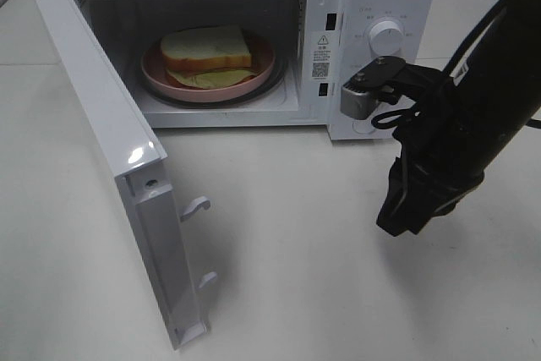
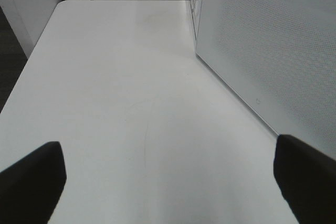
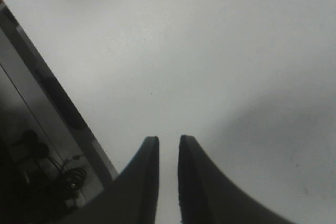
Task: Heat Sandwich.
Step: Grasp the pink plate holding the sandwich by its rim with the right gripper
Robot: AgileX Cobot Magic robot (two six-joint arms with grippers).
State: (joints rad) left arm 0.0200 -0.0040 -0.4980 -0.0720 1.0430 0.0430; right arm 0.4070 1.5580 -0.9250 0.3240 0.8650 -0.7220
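The sandwich (image 1: 207, 46), white bread with tan crust and pale yellow-green filling, lies on a round pink plate (image 1: 156, 73) inside the open microwave (image 1: 372, 6). My right gripper (image 1: 396, 224) hangs pointing down over the table, in front of the microwave's control panel and well clear of the sandwich. In the right wrist view its fingertips (image 3: 165, 139) stand a narrow gap apart with only bare table between them. My left gripper (image 2: 169, 145) is wide open and empty, low over the table beside the door; the exterior view does not show it.
The microwave door (image 1: 110, 141) stands swung out toward the front left, latch hooks (image 1: 196, 205) sticking out. Its perforated outer face (image 2: 273, 40) fills the side of the left wrist view. The white table (image 1: 296, 276) spreads in front. A table edge (image 3: 63, 108) borders a dark area.
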